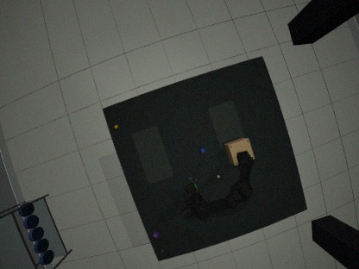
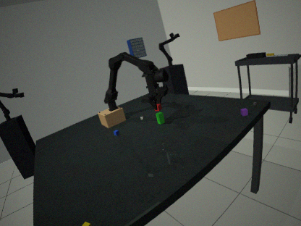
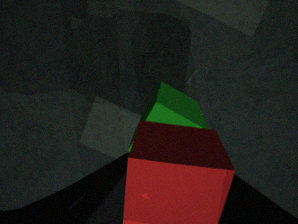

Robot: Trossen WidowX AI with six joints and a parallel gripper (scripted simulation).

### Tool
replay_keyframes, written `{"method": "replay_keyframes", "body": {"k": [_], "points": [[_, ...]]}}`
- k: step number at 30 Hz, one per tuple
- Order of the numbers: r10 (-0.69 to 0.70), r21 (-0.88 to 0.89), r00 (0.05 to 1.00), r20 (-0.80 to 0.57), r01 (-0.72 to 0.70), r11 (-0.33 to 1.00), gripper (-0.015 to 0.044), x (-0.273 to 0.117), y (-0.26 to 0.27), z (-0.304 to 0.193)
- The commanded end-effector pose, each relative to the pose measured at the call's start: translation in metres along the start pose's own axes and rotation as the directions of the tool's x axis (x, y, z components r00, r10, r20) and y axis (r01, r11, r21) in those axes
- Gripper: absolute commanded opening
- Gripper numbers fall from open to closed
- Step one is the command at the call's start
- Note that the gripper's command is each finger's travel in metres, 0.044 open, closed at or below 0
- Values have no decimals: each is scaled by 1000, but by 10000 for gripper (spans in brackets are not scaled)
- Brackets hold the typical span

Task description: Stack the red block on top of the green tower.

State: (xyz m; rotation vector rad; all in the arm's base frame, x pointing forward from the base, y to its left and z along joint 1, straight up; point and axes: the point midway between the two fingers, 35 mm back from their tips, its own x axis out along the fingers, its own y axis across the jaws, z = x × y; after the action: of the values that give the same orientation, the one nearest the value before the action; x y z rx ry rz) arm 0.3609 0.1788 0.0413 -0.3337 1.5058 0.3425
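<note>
Your red block [image 2: 158, 107] [image 3: 175, 190] is held above the counter, near the upright green tower [image 1: 196, 186] [image 2: 160, 118] [image 3: 175, 107].

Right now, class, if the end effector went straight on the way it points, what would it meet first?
Probably the green rectangular tower, met by the held red block; their depth alignment is unclear.

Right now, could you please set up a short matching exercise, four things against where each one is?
1. red block
2. green tower
3. tan box
4. purple block

A. under the arm's base
B. near the table's edge
C. between the gripper's fingers
D. standing on the table, just below the held block

Pairs: 1-C, 2-D, 3-A, 4-B
</note>
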Motion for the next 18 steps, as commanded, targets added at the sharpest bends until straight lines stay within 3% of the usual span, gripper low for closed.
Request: {"method": "replay_keyframes", "body": {"k": [1, 18], "points": [[1, 4, 1000, -4, -1, 1000, 0, 16, 1, -1], [1, 4, 1000, -4, -1, 1000, 0, 22, 1, -1]]}}
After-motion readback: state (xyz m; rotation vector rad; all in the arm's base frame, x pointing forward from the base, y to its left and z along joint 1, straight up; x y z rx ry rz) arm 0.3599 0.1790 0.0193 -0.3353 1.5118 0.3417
